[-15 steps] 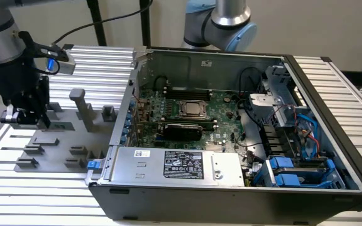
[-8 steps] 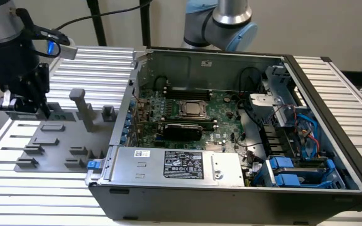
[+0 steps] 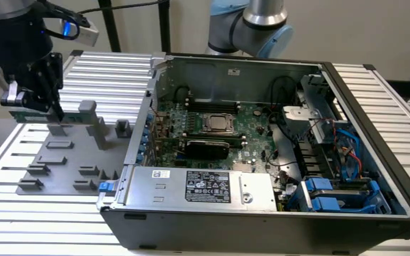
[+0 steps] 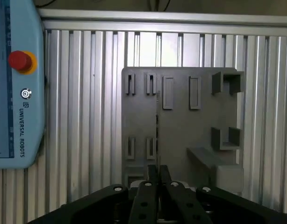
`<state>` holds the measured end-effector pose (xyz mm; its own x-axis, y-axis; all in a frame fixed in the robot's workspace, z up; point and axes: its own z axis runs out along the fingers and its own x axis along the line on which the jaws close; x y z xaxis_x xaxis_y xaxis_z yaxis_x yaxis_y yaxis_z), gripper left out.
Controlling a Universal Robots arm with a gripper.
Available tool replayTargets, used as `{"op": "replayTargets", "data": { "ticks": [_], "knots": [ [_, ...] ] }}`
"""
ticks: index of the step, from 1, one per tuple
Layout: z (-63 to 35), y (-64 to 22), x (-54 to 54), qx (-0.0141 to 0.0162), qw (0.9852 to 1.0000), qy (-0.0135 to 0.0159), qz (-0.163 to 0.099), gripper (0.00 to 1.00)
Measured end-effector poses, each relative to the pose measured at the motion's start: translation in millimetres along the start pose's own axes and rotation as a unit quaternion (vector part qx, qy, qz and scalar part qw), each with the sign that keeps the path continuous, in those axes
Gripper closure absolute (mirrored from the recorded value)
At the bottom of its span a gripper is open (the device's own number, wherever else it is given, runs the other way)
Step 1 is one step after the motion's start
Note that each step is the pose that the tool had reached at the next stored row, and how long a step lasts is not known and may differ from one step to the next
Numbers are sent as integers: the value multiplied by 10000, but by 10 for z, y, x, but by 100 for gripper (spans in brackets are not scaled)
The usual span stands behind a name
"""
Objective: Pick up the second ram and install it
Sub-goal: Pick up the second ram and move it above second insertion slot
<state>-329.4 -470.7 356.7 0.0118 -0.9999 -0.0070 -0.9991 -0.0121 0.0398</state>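
Observation:
The second ram (image 3: 28,116), a thin green stick, hangs above the far corner of the grey holder plate (image 3: 70,154) at the exterior view's left. My gripper (image 3: 53,112) is shut on it, black fingers pointing down over the plate's upright posts. In the wrist view the ram (image 4: 157,122) appears edge-on as a thin dark line running out from the pinched fingertips (image 4: 153,173), over the holder plate (image 4: 195,116). The open computer case (image 3: 376,133) with the green motherboard (image 3: 251,120) lies at the exterior view's right of the gripper.
The holder plate carries several raised slots and posts (image 3: 94,125). A ribbed aluminium table (image 3: 112,69) lies under everything. A teach pendant (image 4: 17,93) with a red stop button (image 4: 19,60) sits beside the plate. A power supply (image 3: 198,186) and blue drive bays (image 3: 337,197) fill the case's near side.

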Motion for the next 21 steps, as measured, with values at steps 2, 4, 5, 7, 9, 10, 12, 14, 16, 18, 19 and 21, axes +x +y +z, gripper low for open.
{"op": "replayTargets", "data": {
  "ticks": [2,4,5,7,9,10,12,14,16,18,19,21],
  "knots": [
    [-93,-77,0,-1,10000,1,0,87],
    [-174,-156,0,0,10000,0,0,87],
    [-211,-197,0,0,10000,-1,0,87],
    [-285,-283,0,0,10000,-1,0,87],
    [-356,-368,-1,-1,10000,-1,1,87],
    [-390,-411,-2,-1,10000,-1,0,87],
    [-448,-499,-4,0,10000,-3,0,87],
    [-489,-580,-7,-1,10000,-5,0,87],
    [-520,-653,-11,0,10000,-8,0,87],
    [-537,-720,-16,1,10000,-20,-1,87],
    [-542,-753,-18,1,10000,-28,-1,87],
    [-549,-819,-22,2,10000,-47,-2,87]
  ]
}}
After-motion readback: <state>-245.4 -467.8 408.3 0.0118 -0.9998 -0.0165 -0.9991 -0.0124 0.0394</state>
